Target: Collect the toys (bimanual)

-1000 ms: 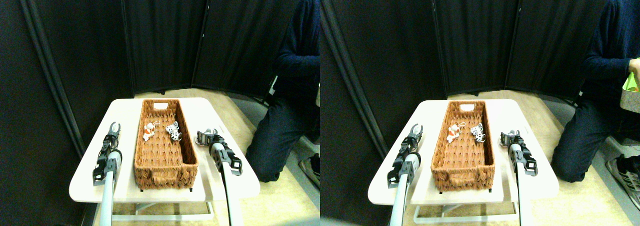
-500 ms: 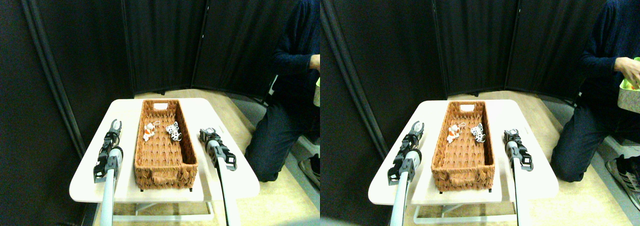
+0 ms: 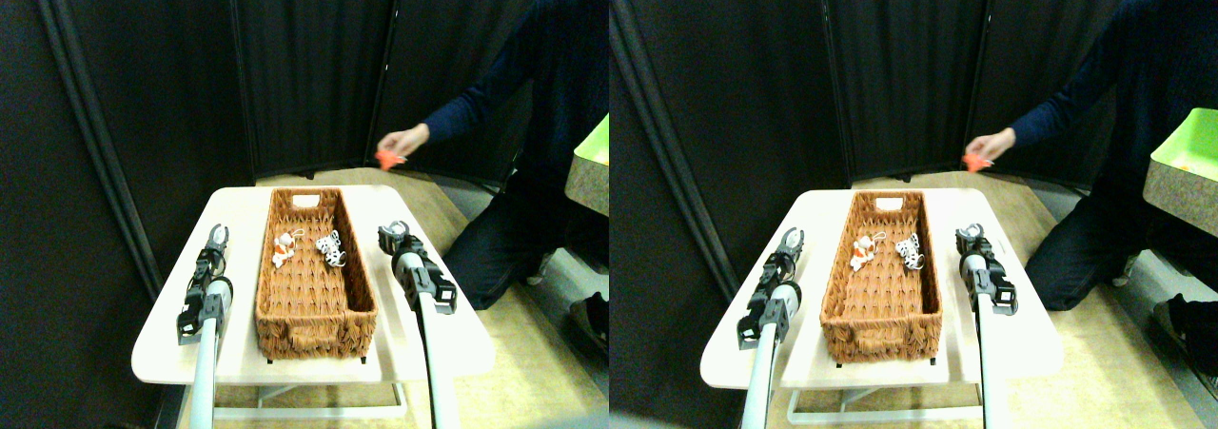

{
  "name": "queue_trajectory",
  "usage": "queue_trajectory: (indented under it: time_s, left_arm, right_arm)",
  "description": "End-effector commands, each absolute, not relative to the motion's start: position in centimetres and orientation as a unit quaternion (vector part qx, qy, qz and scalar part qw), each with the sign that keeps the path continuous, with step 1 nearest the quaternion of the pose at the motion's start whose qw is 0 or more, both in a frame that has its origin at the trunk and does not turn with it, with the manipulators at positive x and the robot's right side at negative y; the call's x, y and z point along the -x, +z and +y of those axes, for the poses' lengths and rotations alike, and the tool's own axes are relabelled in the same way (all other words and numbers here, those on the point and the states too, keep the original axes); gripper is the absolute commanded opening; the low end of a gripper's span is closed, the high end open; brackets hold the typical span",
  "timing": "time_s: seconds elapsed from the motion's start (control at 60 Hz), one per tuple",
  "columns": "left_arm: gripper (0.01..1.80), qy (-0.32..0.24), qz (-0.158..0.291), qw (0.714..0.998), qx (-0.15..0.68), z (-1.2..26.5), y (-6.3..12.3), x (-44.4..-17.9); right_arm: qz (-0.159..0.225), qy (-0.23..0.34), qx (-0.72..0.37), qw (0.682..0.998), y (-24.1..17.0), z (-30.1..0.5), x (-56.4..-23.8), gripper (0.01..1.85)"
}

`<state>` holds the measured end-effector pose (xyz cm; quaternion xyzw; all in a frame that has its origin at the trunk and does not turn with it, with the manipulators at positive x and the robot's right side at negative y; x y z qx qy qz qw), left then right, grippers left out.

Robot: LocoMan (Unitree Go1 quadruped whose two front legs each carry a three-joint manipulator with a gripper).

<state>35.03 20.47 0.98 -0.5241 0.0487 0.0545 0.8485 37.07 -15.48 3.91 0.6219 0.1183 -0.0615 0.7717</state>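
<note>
Inside the wicker basket (image 3: 312,277), in its far half, lie two small plush toys: an orange and white toy (image 3: 283,248) on the left and a white toy with black spots (image 3: 330,248) on the right, near each other but apart. I judge them light and soft, easy to squeeze, not fragile and not slippery; the best place to pinch is across the thick body, not a thin leg or tail. A person's hand (image 3: 403,144) reaches over the far end of the table (image 3: 238,205) with a red-orange toy (image 3: 386,158) in its fingers, above the surface. The left gripper (image 3: 218,236) rests low over the table just beside the basket's left wall, and the right gripper (image 3: 392,233) stands beside the right wall. Neither touches a toy, and I see nothing between the jaws. How far they are open, I cannot tell at this size
</note>
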Motion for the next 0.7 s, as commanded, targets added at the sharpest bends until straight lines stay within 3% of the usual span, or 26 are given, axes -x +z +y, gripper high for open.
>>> queue_trajectory:
  time_s: [0.017,0.133,0.433,0.667,0.7]
  left_arm:
    - [0.01,0.054,0.029,0.846,0.529,20.5,1.0,-35.2]
    - [0.01,0.054,0.025,0.844,0.533,20.6,0.5,-35.2]
    - [0.01,0.061,0.009,0.842,0.536,20.9,0.4,-34.9]
    - [0.01,0.061,-0.006,0.848,0.527,21.6,0.4,-34.3]
    - [0.01,0.063,-0.008,0.848,0.526,21.6,0.5,-34.1]
  right_arm:
    - [0.103,-0.017,-0.620,0.778,6.9,-14.5,-37.4,0.01]
    - [0.106,0.025,-0.599,0.793,9.0,-13.3,-37.8,0.01]
    - [0.113,0.064,-0.588,0.798,11.5,-10.1,-38.4,0.01]
    - [0.139,0.090,-0.590,0.790,11.7,-6.7,-38.3,0.01]
    - [0.151,0.098,-0.607,0.774,11.7,-6.0,-38.2,0.01]
